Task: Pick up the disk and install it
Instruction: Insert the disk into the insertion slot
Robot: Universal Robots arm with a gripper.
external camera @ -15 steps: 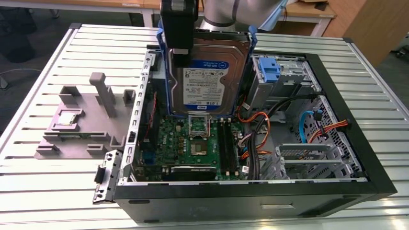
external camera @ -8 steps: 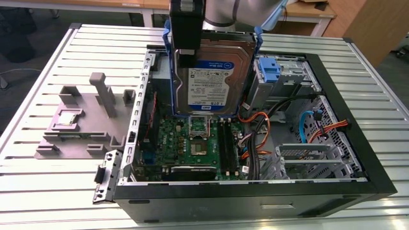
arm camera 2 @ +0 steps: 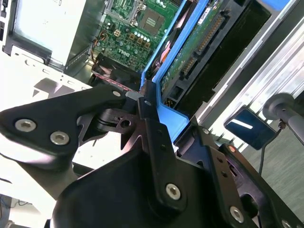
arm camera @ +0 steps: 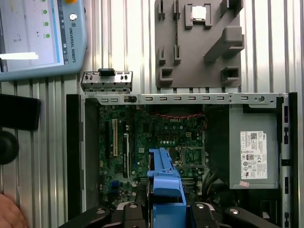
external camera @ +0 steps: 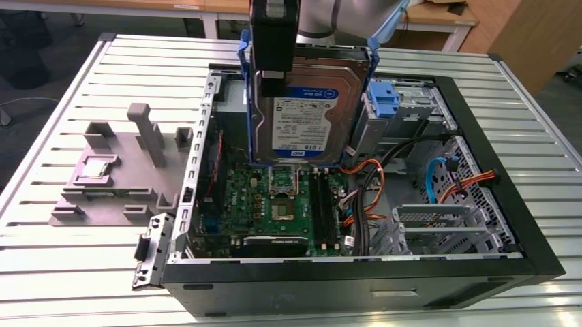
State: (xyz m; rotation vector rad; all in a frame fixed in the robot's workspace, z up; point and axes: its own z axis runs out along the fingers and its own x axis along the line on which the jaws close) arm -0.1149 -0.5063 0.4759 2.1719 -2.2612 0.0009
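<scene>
The exterior view looks down at a slant on the open case (external camera: 364,281) from fairly near. The first wrist view faces straight down on it from above, while the second wrist view looks close along the gripper (arm camera 2: 146,100) and the disk (arm camera 2: 202,43). All three share the motherboard (external camera: 277,201).

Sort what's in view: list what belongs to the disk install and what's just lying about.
Job in hand:
- the disk, held above the open computer case
- the gripper, fingers shut on the disk's blue carrier

Lying about:
- grey fixture block on the slatted table, beside the case
- touchscreen pendant
</scene>
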